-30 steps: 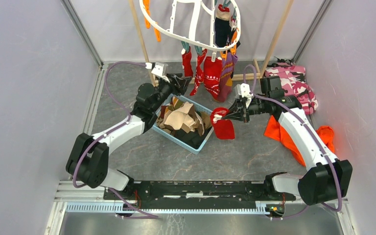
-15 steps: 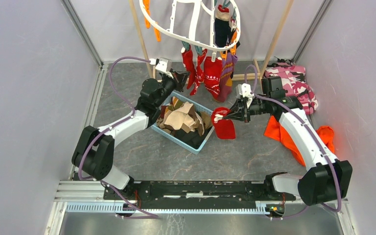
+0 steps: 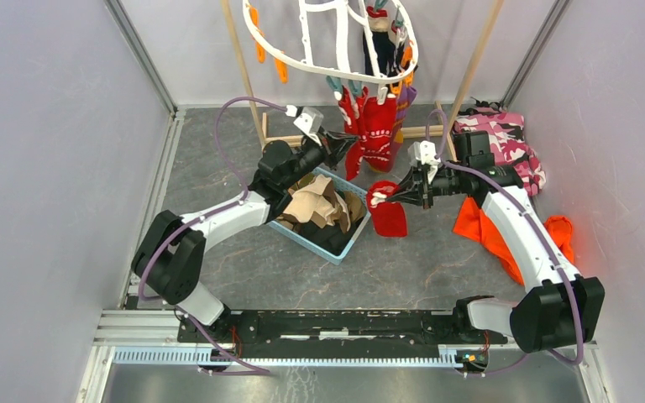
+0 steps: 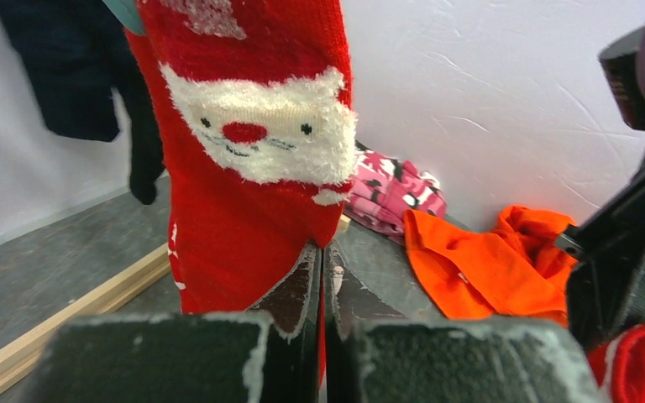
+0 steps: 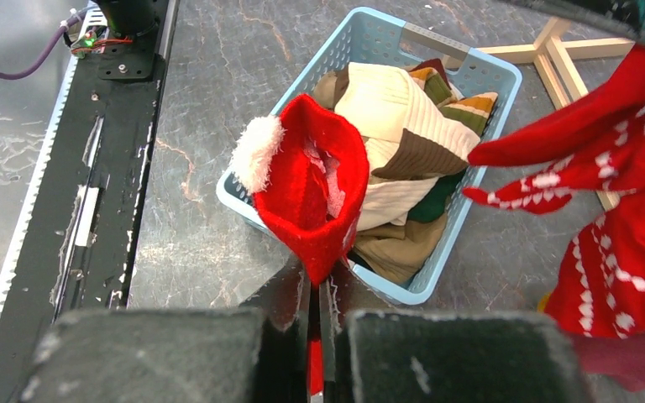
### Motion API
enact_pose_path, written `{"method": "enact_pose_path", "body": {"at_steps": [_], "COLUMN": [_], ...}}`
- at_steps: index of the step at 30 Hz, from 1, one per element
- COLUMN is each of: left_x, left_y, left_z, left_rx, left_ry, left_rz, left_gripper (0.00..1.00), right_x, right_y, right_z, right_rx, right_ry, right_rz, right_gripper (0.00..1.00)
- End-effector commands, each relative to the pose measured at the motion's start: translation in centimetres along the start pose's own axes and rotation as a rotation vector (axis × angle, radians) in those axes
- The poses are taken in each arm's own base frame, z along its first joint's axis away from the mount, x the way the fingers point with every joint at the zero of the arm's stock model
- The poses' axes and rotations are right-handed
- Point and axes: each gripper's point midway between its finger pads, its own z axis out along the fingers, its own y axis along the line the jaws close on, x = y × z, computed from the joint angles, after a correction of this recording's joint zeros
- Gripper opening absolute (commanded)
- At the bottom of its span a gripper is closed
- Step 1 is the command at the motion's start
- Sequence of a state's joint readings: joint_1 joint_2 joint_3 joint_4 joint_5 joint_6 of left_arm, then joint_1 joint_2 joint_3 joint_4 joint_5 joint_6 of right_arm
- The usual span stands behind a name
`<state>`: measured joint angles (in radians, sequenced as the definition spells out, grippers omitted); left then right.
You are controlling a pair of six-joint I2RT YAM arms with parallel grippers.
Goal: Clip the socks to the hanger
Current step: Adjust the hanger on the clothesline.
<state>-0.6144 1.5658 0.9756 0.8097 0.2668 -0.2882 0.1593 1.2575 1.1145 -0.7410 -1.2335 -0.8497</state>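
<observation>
Holding the red sock [image 5: 311, 180] by the edge of its cuff, your right claw [image 5: 313, 285] is pinched tight on the fabric. The sock dangles above the bench [image 3: 302, 285], just beside the blue basket [image 3: 302, 243] of loose socks [image 3: 315, 201]. That bite looks thin to me, so treat it as one that may slip: lift slowly and steer the toe away from the basket wall.

Farther out, your left claw [image 4: 322, 277] is closed narrow on the lower edge of the Santa sock [image 4: 252, 143]. That sock is already clipped and hangs from the white hanger [image 3: 302, 71]. Use this hold to turn the hanger. Pull just enough to turn the frame, never so hard that the sock tears out of its clip. The frame looks tilted toward you, so expect a swing if you let go sharply.

Beyond the hanging socks, the orange clips [image 3: 279, 69] on the frame's left side carry nothing, while the front ones seem taken. I judge the best course is to bring the cuff up under a free clip with the opening facing the frame. You then need one claw to squeeze the clip while the other feeds the cuff in deep. Check that the clip has bitten both layers before releasing.
</observation>
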Motion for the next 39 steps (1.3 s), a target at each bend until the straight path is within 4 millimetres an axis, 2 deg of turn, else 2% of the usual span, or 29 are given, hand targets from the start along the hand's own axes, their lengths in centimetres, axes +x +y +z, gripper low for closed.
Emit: {"method": "enact_pose_path", "body": {"at_steps": [1,7,12,19,27,35,39], "left_x": [-1.8,-1.3,-0.9,-0.5,0.2,0.6,0.3], "left_y": [-3.5,-5.3,-6.3,-6.4,-6.9,-6.6,-6.2], "left_z": [1.8,3.7,5.6,8.1,10.3,9.9,8.8], "left_rx": [0.111,0.153,0.161,0.105,0.065,0.029,0.000], "left_ry": [-0.057,-0.056,-0.062,-0.084,-0.125,-0.123,-0.114], "left_rz": [-0.009,-0.018,-0.022,-0.015,-0.022,-0.024,-0.025], "left_gripper": [0.02,0.02,0.02,0.02,0.02,0.03,0.22], "right_x": [-1.3,-1.8,-1.9,-1.5,-0.9,-0.3,-0.1], "right_y": [0.3,-0.3,-1.1,-2.2,-2.6,-3.1,-3.2], "right_z": [-0.6,-1.7,-3.4,-5.8,-6.7,-7.0,-7.0], "right_rx": [0.007,0.042,0.105,0.199,0.245,0.274,0.279], "right_ry": [-0.039,-0.055,-0.061,-0.075,-0.086,-0.078,-0.077], "right_rz": [-0.037,-0.037,-0.033,-0.009,0.024,0.051,0.060], "right_gripper": [0.00,0.00,0.00,0.00,0.00,0.00,0.00]}}
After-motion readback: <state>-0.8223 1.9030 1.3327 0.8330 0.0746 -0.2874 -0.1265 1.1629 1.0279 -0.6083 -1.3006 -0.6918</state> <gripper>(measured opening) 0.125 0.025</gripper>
